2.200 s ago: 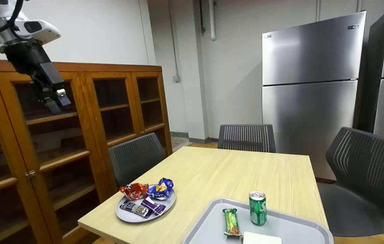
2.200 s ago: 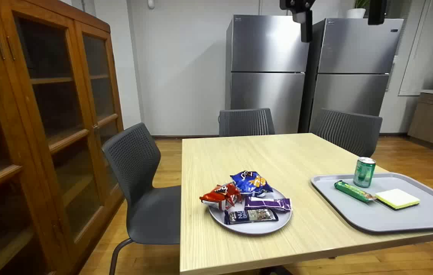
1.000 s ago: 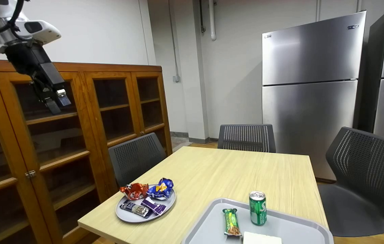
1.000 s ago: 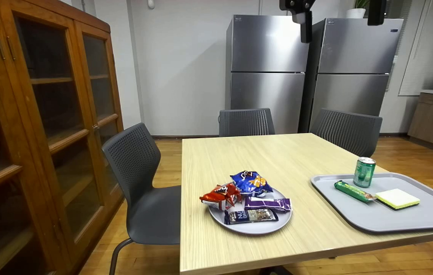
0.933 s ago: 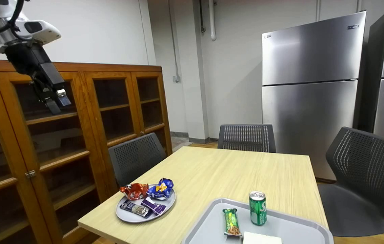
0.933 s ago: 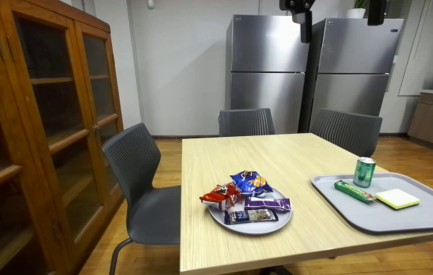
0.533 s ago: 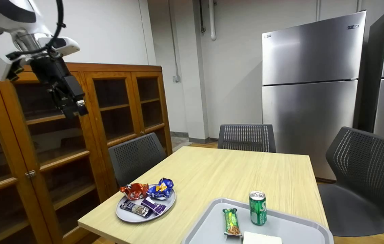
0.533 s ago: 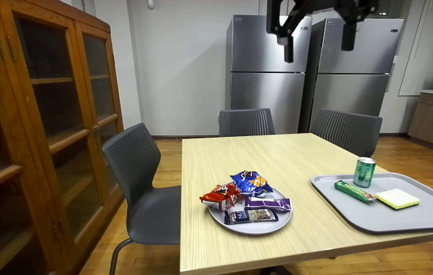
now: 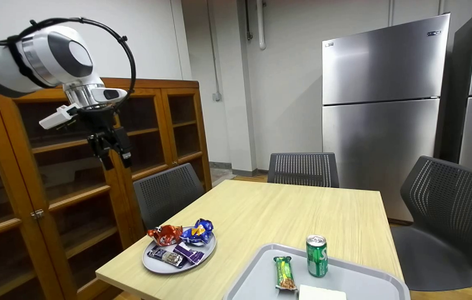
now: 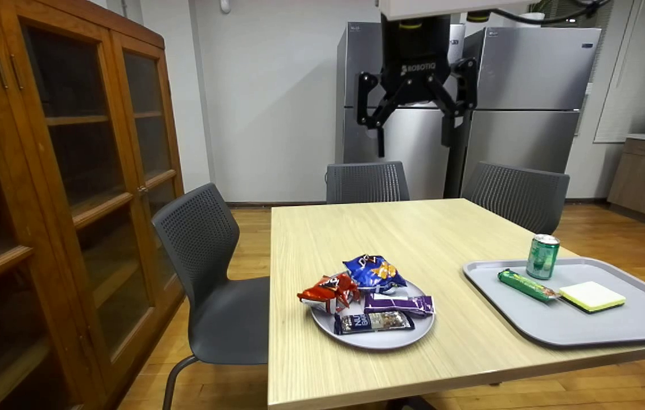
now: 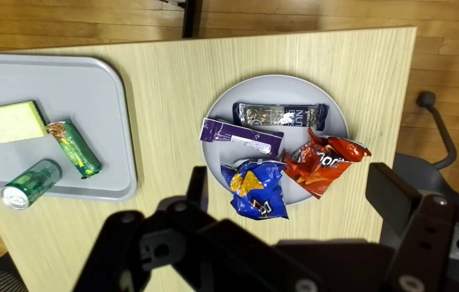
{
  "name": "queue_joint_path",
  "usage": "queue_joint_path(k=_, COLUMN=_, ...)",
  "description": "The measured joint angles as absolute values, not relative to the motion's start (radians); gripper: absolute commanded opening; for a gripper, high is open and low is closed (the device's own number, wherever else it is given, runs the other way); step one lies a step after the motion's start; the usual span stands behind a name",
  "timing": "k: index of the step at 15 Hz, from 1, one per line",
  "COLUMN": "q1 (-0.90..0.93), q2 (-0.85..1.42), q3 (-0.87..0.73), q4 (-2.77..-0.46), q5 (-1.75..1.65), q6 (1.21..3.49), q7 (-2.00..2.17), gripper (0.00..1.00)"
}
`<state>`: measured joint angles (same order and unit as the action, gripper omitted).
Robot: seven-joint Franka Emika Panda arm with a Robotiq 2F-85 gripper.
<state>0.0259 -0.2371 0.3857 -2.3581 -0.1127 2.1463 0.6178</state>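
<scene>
Hanging in the air and touching nothing, your gripper (image 10: 413,149) stands spread wide with nothing in its grip. Well below, on the grey plate (image 11: 278,89), lie the blue Doritos bag (image 11: 259,194), the red Doritos bag (image 11: 322,162), the purple-wrapped bar (image 11: 233,136) and the nut bar (image 11: 282,116). You look to be early on: nothing is picked up, and any grasp is left to make.

Both exterior views look from slightly above across the surface (image 9: 281,212) toward the steel fridges (image 9: 381,125). The wrist view, closest to the plate (image 11: 282,89), faces down past the gripper (image 11: 293,186); all three share plate and tray (image 11: 75,89).
</scene>
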Motion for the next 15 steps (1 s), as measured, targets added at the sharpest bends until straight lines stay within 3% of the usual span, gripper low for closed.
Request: queue_joint_path(k=15, q1=0.179, q2=0.242, q3=0.228, q4=-2.018, q5=-0.086, q6=2.155, q7=0.785, gripper=1.00)
